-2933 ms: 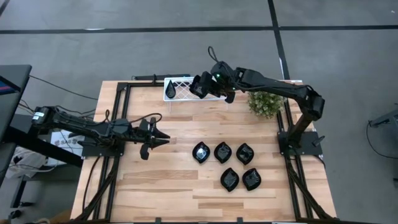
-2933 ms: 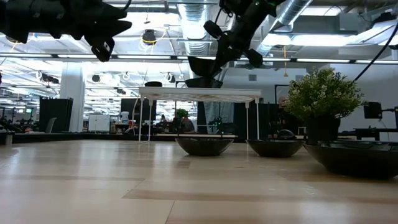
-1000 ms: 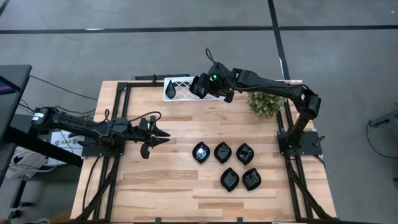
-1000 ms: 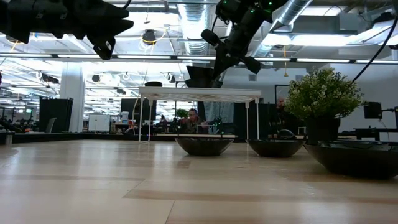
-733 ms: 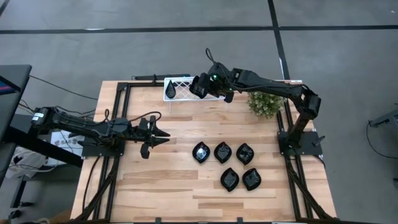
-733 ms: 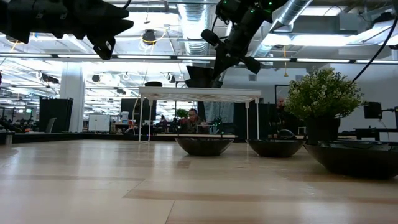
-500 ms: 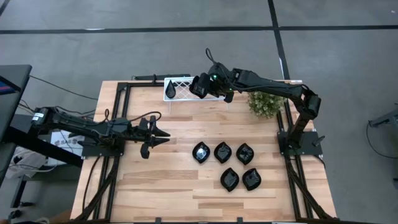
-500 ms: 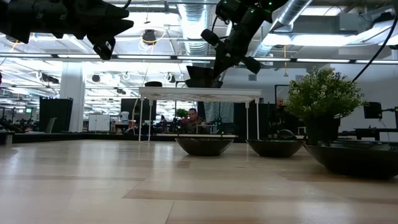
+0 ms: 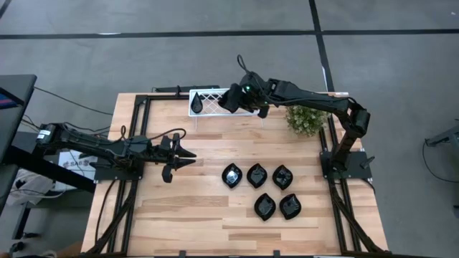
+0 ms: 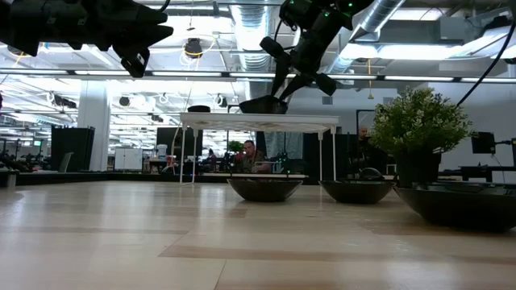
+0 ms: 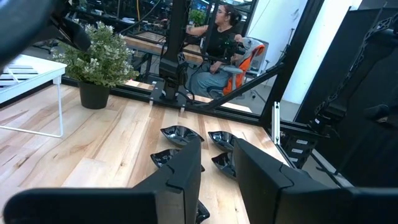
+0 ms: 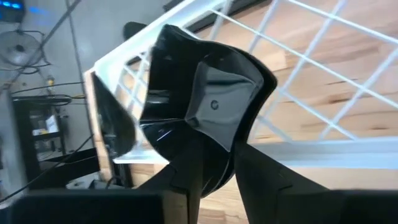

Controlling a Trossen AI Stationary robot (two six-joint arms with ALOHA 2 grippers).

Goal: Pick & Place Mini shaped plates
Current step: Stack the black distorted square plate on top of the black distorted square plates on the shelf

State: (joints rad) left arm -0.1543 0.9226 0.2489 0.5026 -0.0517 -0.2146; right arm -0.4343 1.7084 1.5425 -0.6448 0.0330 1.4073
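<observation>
White lattice rack [image 9: 208, 101] sits at the far edge of the wooden bench [image 9: 186, 215], a green plant [image 9: 306, 119] to its right and one teardrop plate [image 9: 196, 104] at its left end. Five black plates [image 9: 259, 188] cluster on the bench near the right side. Right gripper [image 9: 231, 98] hangs over the rack — its fingers [image 12: 261, 180] look parted just off a wavy plate [image 12: 205, 118] lying on the wires. Left gripper [image 9: 188, 158] hovers mid-bench, fingers slightly apart, holding nothing. Office room behind, a seated person [image 11: 217, 43] visible.
</observation>
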